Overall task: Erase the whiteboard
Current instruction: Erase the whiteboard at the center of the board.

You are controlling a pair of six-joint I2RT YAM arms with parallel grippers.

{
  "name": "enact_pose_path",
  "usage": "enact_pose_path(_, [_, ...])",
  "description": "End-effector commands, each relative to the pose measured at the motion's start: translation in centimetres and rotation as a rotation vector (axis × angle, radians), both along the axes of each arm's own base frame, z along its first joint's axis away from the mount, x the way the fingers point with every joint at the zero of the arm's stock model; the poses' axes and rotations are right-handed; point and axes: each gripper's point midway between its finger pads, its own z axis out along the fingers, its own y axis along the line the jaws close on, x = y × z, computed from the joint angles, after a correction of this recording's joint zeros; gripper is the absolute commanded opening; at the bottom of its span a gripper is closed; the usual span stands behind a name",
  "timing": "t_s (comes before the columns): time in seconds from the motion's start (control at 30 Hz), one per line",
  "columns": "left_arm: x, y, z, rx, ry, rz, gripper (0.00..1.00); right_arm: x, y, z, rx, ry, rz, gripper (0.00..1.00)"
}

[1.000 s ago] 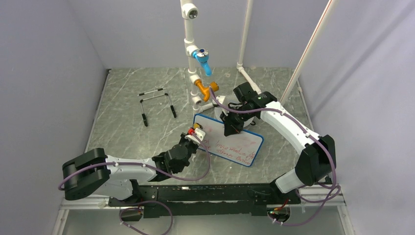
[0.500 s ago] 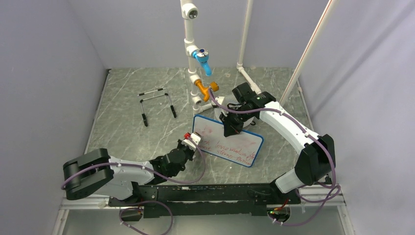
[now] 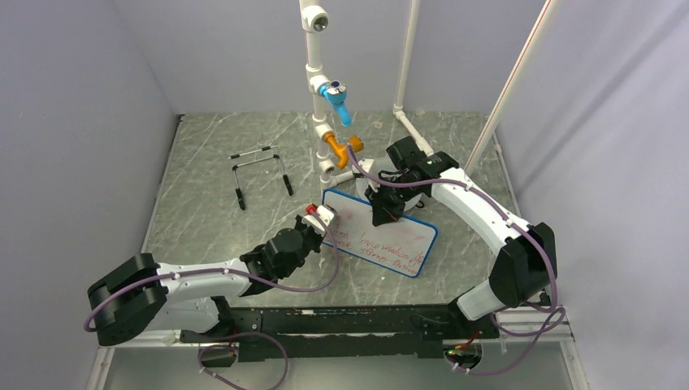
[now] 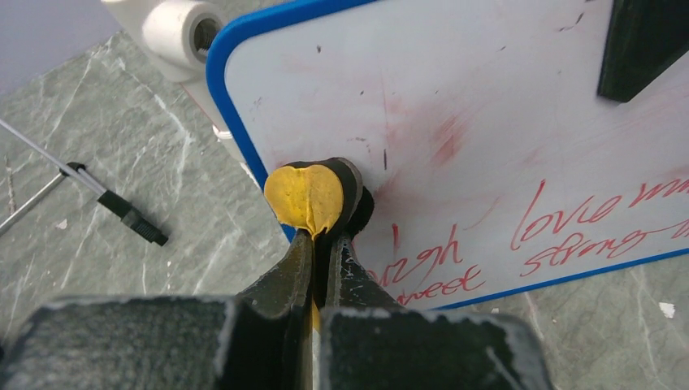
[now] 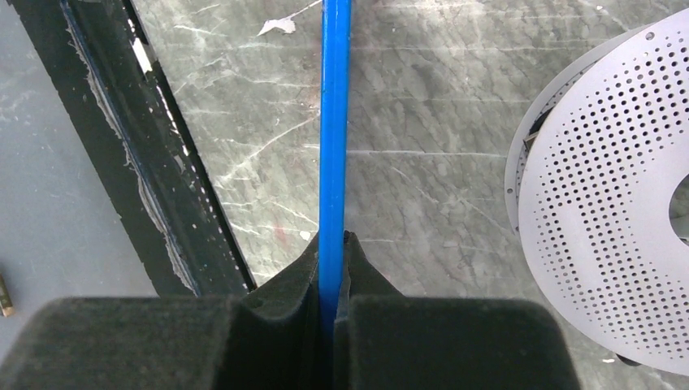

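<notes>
Right tool (image 5: 331,240) pinches whiteboard (image 5: 334,122) edge-on, face unseen; left tool (image 4: 321,240) grips eraser (image 4: 306,199)

We see a grey marbled table (image 3: 203,219). On it lie a wire stand (image 3: 252,153) at the left rear and a perforated disc (image 5: 601,203) beside upright white pipes (image 3: 314,61).

Whiteboard (image 3: 398,236) seen set slantwise on grey marbled table (image 3: 211,219), blue-framed. Red handwriting noted across its near half; far-left corner mostly wiped. Right gripper (image 3: 382,215) is clamped on the board's far edge. Left gripper (image 3: 318,226) is held at the board's left edge, with a yellow and black eraser pinched in it. Wire stand (image 3: 260,172) is set well apart to the left. White pipe (image 3: 315,73) with blue valve (image 3: 335,93) and orange valve (image 3: 335,146) is located behind the board.
</notes>
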Motion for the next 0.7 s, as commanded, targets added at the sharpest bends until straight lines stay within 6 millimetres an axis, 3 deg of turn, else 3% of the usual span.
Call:
enact_pose_path(0.0, [0.5, -3.1, 5.5, -0.145, -0.077, -0.079, 0.0, -1.5, 2.1, 0.0, 0.088, -0.002, 0.157, 0.0])
enact_pose_path(0.17, [-0.1, -4.0, 3.1, -0.088, -0.022, -0.09, 0.0, -1.5, 2.1, -0.1, 0.087, -0.001, 0.159, 0.0])
enact_pose_path(0.47, [-1.2, -2.2, -4.7, -0.048, 0.145, -0.018, 0.0, -1.6, 2.0, 0.0, 0.089, 0.003, 0.163, 0.0])
enact_pose_path(0.57, [-1.0, -0.7, -5.5, -0.051, 0.155, 0.031, 0.0, -1.7, 2.1, 0.0, 0.091, 0.002, 0.167, 0.0])
enact_pose_path(0.67, [-0.1, 1.5, -4.8, -0.097, 0.146, 0.099, 0.0, -1.8, 2.1, 0.0, 0.092, 0.004, 0.171, 0.0])
